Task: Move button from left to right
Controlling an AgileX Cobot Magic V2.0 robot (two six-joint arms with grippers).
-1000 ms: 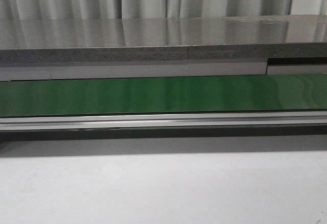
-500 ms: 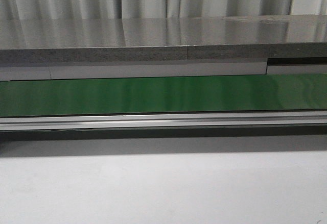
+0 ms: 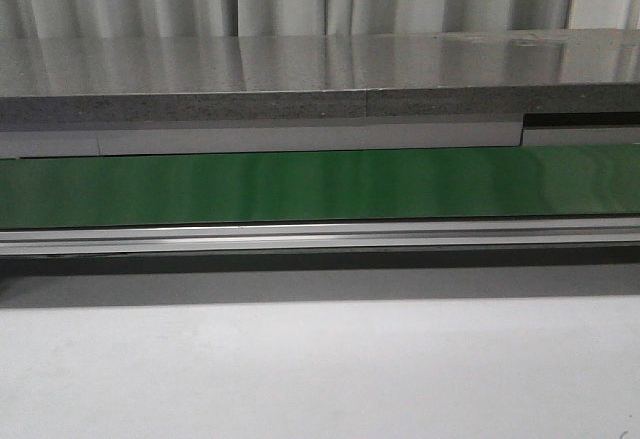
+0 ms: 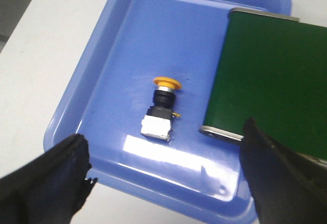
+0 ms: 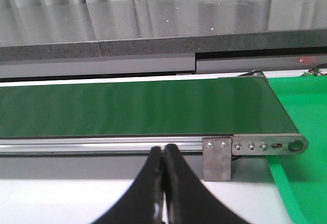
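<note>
Well inside blue tray (image 4: 92, 96): button (image 4: 161, 109).

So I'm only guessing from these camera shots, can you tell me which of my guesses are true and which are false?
1. The button lies on its side in a blue tray. True.
2. The left gripper has already closed on the button. False: its fingers stand wide apart above the tray, and the button lies untouched between them.
3. The right gripper is shut with nothing in it. True.
4. The button's head is red. False: it is yellow.
5. The button is riding on the green conveyor belt. False: the belt is bare in the front view, and the button is in the tray next to the belt's end.
6. A green tray sits past the belt's other end. True.
</note>
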